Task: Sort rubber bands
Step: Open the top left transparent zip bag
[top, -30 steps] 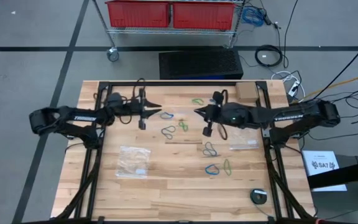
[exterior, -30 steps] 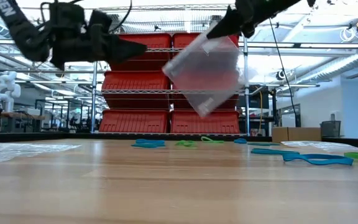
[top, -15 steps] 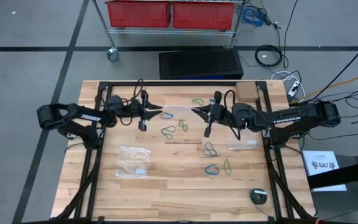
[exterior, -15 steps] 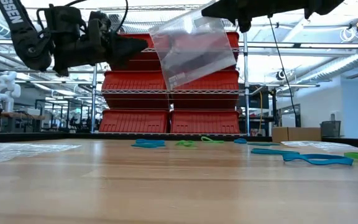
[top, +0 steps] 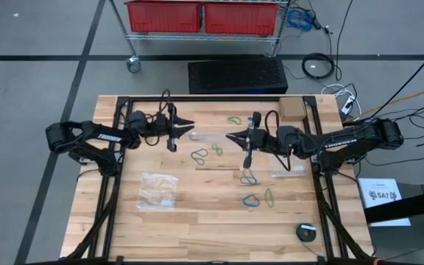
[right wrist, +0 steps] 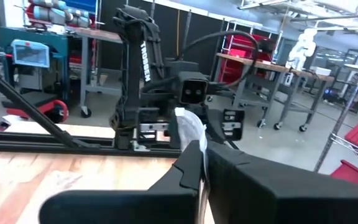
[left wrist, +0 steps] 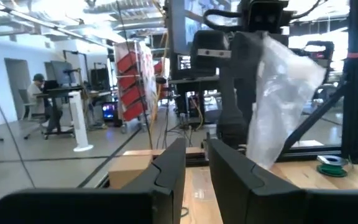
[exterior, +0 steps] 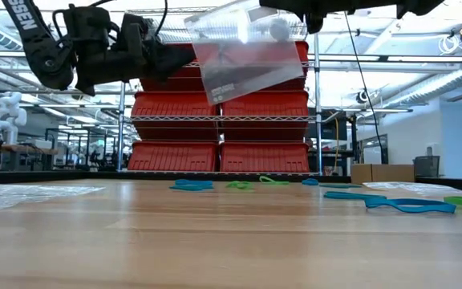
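Between the two arms, high above the table, hangs a clear plastic bag (exterior: 243, 52) (top: 208, 135). My right gripper (top: 229, 136) (right wrist: 202, 163) is shut on it. My left gripper (top: 190, 126) (exterior: 184, 63) points level at the bag's other side, close to its edge. In the left wrist view its fingers (left wrist: 194, 163) stand slightly apart with nothing between them, and the bag (left wrist: 284, 93) is off to one side. Rubber bands lie loose on the table: green ones (top: 233, 119) (top: 216, 149), teal ones (top: 199, 154) (top: 248, 177) and a blue one (top: 252, 200). My right gripper pinches the bag's upper edge (right wrist: 190, 129) between its two shut fingers, which reach in level from the table's right side. The film crumples up above the fingertips. The rest of the bag hangs below the gripper (exterior: 267, 8), tilted and clear of the table.
Two more clear bags lie flat on the table, one near left (top: 159, 189) and one right of centre (top: 288, 171). A small cardboard box (top: 293, 109) sits at the far right, a dark round thing (top: 305, 231) near the front edge. Red bins (exterior: 215, 156) stand beyond the table.
My right gripper has tipped up from slanting downward to level, and the bag has gone up with it. The bag has swung toward my left gripper and now hangs higher and less tilted. My left gripper has stayed about where it was.
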Controlling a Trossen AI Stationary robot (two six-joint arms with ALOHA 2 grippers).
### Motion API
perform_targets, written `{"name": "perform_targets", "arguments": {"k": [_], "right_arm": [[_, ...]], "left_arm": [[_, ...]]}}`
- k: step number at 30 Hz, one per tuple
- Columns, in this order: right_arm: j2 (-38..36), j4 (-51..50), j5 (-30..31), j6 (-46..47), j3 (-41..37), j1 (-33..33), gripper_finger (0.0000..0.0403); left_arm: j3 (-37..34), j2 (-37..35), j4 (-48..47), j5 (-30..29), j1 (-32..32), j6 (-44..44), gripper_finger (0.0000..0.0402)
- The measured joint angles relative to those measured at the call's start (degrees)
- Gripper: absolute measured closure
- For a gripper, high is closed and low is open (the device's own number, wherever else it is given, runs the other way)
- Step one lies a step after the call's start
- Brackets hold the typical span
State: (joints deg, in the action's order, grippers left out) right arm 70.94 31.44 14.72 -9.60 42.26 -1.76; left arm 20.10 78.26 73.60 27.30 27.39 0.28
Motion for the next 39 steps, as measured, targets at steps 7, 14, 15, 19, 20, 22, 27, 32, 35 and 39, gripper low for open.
{"name": "perform_targets", "arguments": {"k": [7,14,15,19,20,22,27,32,35,39], "right_arm": [[0.0,0.3,0.3,-0.1,0.0,0.0,0.0403],[0.0,0.3,0.2,-0.1,0.0,0.0,0.0403],[0.0,0.3,0.2,-0.2,0.0,0.0,0.0403],[0.0,0.3,0.2,-0.4,0.0,0.0,0.0403],[0.0,0.4,0.2,-0.4,0.0,0.0,0.0403],[0.0,0.4,0.2,-0.6,0.0,0.0,0.0403],[0.0,0.4,0.2,-0.8,0.0,0.0,0.0403],[0.0,0.4,0.2,-1.0,0.1,0.0,0.0403],[0.0,0.4,0.2,-0.9,0.1,0.0,0.0403],[0.0,0.4,0.0,-0.7,0.1,0.0,0.0403]], "left_arm": [[0.0,0.0,1.6,5.4,-1.3,-1.4,0.0303],[0.0,0.0,2.8,5.4,-1.3,-1.5,0.0264],[0.0,0.0,2.7,5.6,-1.4,-1.8,0.0259],[0.0,0.0,2.6,8.7,-2.1,-3.0,0.0245],[0.0,0.0,2.6,9.0,-2.3,-3.0,0.0244],[0.0,0.0,2.6,9.2,-2.6,-2.9,0.0244],[0.0,0.0,2.5,12.6,-2.8,-2.9,0.0243],[0.0,0.0,3.0,13.1,-2.8,-2.9,0.0243],[0.0,0.0,4.1,12.3,-2.8,-2.9,0.0243],[0.0,0.0,4.0,4.6,-2.8,-2.9,0.0243]]}}
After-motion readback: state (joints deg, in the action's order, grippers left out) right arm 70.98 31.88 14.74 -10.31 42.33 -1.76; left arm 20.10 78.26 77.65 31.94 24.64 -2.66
